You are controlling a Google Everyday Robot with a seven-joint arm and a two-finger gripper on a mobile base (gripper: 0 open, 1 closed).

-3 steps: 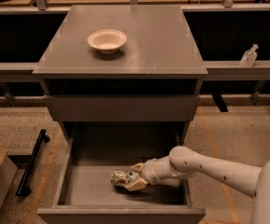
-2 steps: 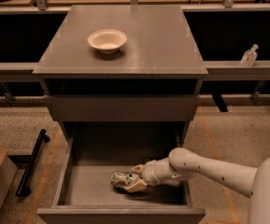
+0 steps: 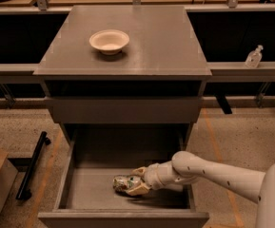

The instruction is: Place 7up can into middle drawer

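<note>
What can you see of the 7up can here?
The can is small, green and silvery-white, metal by its sheen, its label too dim to read. It lies on its side inside the open drawer, near the floor's middle. The gripper is opening at one end, a finger on either side. Whether the can rests on the floor or hangs just over it cannot be told.

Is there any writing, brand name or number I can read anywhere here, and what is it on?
No text here can be read.
7up can, by the opening tool inside the middle drawer: label too blurred.
Clear bottle on the right ledge: label too small.
Bowl on the cabinet top: plain.
</note>
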